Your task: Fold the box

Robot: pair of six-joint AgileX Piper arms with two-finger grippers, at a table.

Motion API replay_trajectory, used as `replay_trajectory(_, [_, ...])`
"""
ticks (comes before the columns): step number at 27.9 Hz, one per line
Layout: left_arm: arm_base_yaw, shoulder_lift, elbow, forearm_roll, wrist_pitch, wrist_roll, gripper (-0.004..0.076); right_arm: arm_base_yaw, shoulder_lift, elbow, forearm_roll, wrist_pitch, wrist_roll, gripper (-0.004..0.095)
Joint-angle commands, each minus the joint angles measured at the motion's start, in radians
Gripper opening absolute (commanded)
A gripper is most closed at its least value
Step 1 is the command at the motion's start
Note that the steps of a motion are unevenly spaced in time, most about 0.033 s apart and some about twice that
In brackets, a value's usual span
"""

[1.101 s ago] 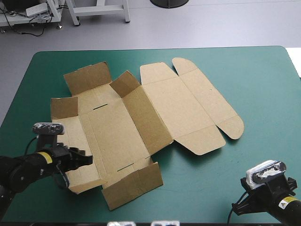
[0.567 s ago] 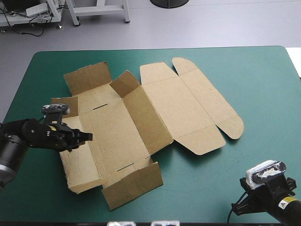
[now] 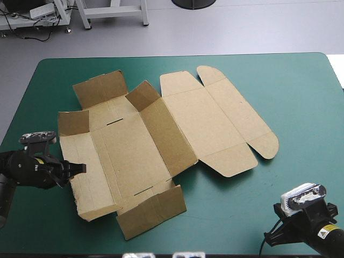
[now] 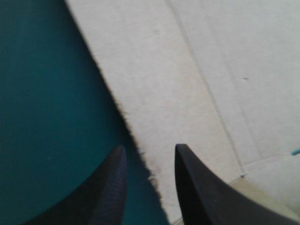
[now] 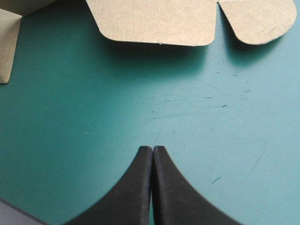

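Note:
The brown box (image 3: 161, 134) lies as an open cut sheet in the middle of the table, with several end flaps (image 3: 142, 94) tilted up. My left gripper (image 3: 80, 168) is at the sheet's left edge, low over the table. In the left wrist view it (image 4: 149, 149) stands open, and the ragged edge of the board (image 4: 187, 70) runs into the gap between its fingers. My right gripper (image 3: 271, 236) is shut near the table's front right corner, well apart from the box. In the right wrist view it (image 5: 153, 148) points at the box's rounded flaps (image 5: 154, 21) ahead.
Bare teal-green cover (image 3: 301, 107) stretches from the box's right side to the table's right edge and in front of the box toward my right gripper. The table's left edge (image 3: 13, 129) lies close behind my left arm.
My left gripper was over the box's left panel earlier and has drawn back to the sheet's left edge. The box and my right arm have not moved.

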Motion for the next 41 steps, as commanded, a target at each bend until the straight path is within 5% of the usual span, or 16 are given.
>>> replay_trajectory(1, [0.003, -0.025, -0.022, 0.085, 0.038, -0.075, 0.0245, 0.0, 0.017, -0.031, 0.031, -0.044, -0.008, -0.002])
replay_trajectory(13, [0.003, 0.094, 0.078, -0.078, -0.108, -0.154, 0.0249, 0.0, 0.017, -0.031, 0.035, -0.037, 0.001, -0.002])
replay_trajectory(19, [0.032, 0.138, 0.082, -0.042, -0.125, -0.14, 0.0336, 0.0, 0.017, -0.031, 0.035, -0.037, 0.001, -0.0019])
replay_trajectory(27, [0.251, 0.14, 0.085, -0.201, -0.084, 0.051, 0.0362, 0.0, 0.017, -0.031, 0.035, -0.037, 0.001, -0.002])
replay_trajectory(32, [0.263, 0.216, 0.092, -0.376, -0.069, 0.192, 0.0362, 0.0, 0.017, -0.031, 0.035, -0.037, -0.004, -0.0019])
replay_trajectory(41, [0.263, 0.275, 0.097, -0.346, -0.098, 0.207, 0.0362, 0.0, 0.017, -0.031, 0.035, -0.033, 0.0, -0.0019])
